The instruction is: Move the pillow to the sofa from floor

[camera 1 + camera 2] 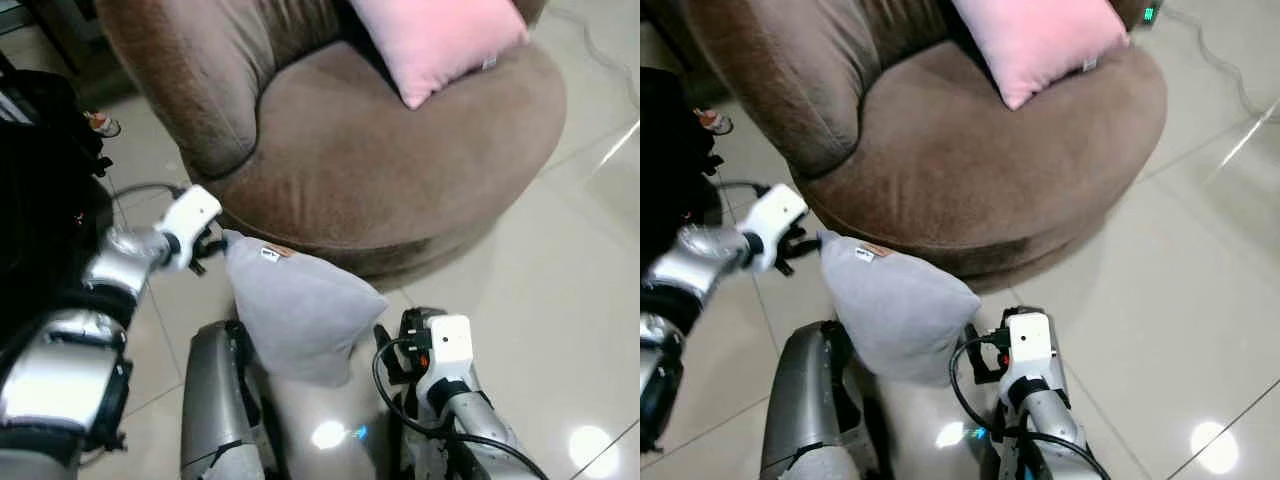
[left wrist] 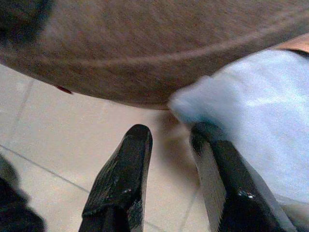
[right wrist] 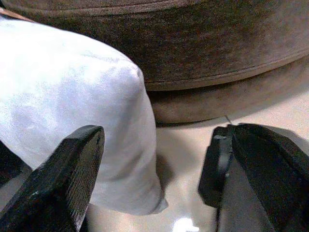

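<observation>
While the soft pale grey pillow (image 1: 300, 312) stands on the glossy cream floor tiles (image 1: 560, 300) just before the round brown plush sofa (image 1: 380, 160), the left gripper (image 2: 169, 145) sits at its upper corner, fingers spread, one touching the fabric. The right gripper (image 3: 154, 169) waits by the pillow's lower side, fingers wide apart. A square pink cushion (image 1: 435, 40) lies at the seat's back edge.

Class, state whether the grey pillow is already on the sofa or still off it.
Off it. The grey pillow stands in front of the brown sofa, below seat level, between the left gripper and right gripper.
</observation>
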Motion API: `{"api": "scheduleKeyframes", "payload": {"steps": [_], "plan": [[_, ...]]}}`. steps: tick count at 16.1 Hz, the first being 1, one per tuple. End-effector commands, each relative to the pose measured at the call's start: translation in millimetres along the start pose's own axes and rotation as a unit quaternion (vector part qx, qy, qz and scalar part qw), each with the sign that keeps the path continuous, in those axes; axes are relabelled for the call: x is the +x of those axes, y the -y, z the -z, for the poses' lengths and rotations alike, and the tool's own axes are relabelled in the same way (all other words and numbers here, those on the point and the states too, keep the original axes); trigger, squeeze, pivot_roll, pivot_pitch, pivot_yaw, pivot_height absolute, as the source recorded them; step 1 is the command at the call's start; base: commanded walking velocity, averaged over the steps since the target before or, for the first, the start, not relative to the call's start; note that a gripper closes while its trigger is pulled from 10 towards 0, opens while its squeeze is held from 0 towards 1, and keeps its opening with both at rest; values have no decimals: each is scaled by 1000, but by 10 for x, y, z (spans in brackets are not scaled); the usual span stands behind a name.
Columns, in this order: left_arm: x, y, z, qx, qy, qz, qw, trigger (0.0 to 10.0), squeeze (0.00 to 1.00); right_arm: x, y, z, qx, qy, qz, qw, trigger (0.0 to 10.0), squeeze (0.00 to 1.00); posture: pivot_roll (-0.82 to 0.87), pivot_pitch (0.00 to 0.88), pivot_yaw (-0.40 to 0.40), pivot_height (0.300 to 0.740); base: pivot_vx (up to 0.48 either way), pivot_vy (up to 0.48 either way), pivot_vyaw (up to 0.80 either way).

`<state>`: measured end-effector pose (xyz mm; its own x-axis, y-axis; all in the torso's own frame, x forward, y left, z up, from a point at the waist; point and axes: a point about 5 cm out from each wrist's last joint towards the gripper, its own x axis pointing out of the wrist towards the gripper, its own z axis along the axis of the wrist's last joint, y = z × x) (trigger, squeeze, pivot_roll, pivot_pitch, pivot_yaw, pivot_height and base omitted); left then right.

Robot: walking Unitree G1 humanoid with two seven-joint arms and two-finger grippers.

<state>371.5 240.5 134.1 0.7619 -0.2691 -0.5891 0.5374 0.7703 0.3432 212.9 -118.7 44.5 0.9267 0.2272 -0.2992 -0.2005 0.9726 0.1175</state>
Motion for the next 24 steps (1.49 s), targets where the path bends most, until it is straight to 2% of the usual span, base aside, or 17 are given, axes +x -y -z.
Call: {"api": "scheduleKeyframes", "payload": {"steps": [1,3,5,7,10,12,16,17,18,19,21,24], "plan": [[-26,-38,60,13,-26,7,1000,10000,0,-110,-4,183,11,-36,24,999,10000,0,-180,316,146,472,0,0,0],[-4,-7,14,31,-31,26,999,10000,0,-168,-36,213,21,-37,36,998,10000,0,-193,342,172,472,0,0,0],[49,110,14,48,-43,72,995,10000,0,-216,-47,234,26,-39,47,998,10000,0,-203,362,188,472,0,0,0],[86,248,23,56,-56,141,987,10000,0,-264,-42,249,30,-40,59,997,10000,0,-209,371,193,472,0,0,0],[123,316,29,76,-60,149,984,10000,0,-264,-42,242,30,-39,63,997,10000,0,-206,376,195,472,0,0,0],[178,413,63,106,-69,151,980,10000,0,-251,-52,224,28,-38,61,997,10000,0,-203,379,192,472,0,0,0],[206,563,91,119,-81,215,966,10000,0,-249,-38,214,26,-37,63,997,10000,0,-210,377,188,472,0,0,0],[197,571,80,123,-81,231,962,10000,0,-250,-37,209,25,-36,63,997,10000,0,-211,378,189,472,0,0,0],[194,548,51,128,-74,223,964,10000,0,-252,-36,209,25,-36,64,997,10000,0,-211,376,190,472,0,0,0],[183,516,30,134,-68,216,965,10000,1000,-254,-35,212,25,-36,65,997,10000,0,-209,375,190,472,0,0,0],[161,448,24,132,-60,196,970,10000,1000,-250,-43,218,25,-38,64,997,10000,0,-200,372,187,472,0,0,0],[144,412,-6,119,-54,194,972,10000,1000,-224,-36,210,21,-38,58,997,10000,0,-192,367,175,472,0,0,0]]}}
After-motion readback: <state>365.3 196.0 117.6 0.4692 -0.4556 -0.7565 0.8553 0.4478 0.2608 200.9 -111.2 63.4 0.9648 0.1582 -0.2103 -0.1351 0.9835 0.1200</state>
